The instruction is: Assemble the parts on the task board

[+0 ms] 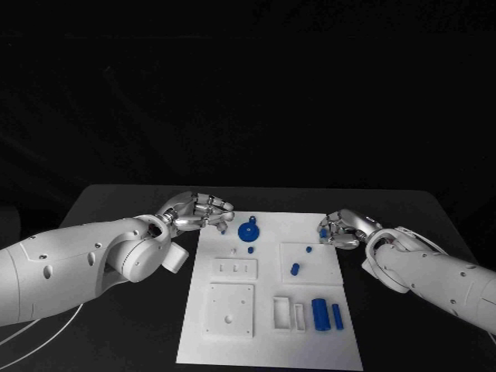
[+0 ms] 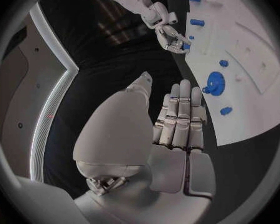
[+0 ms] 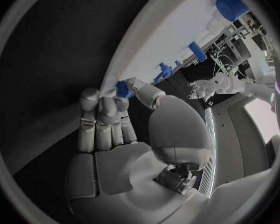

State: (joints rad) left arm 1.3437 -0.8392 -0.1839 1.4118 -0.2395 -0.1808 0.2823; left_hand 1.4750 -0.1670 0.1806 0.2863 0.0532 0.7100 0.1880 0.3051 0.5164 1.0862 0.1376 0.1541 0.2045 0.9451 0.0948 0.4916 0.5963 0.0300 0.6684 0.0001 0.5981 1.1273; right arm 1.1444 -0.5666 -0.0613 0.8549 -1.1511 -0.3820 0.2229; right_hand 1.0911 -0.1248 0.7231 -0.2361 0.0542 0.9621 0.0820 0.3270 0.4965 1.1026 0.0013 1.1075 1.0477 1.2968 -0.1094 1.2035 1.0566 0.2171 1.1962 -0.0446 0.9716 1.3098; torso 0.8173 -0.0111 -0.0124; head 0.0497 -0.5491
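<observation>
Your right robot hand (image 1: 344, 229) sat at the task board's (image 1: 315, 341) upper right edge in the head view, pinching a small blue part (image 3: 123, 88) between thumb and fingertips. Your left robot hand (image 1: 197, 211) hovered at the board's upper left corner, fingers together, holding nothing. A blue gear (image 1: 248, 230) lay beside it. The board rested mid-frame on the counter (image 1: 125, 203).

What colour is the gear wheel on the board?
Blue. The gear wheel shows best in the left wrist view.
</observation>
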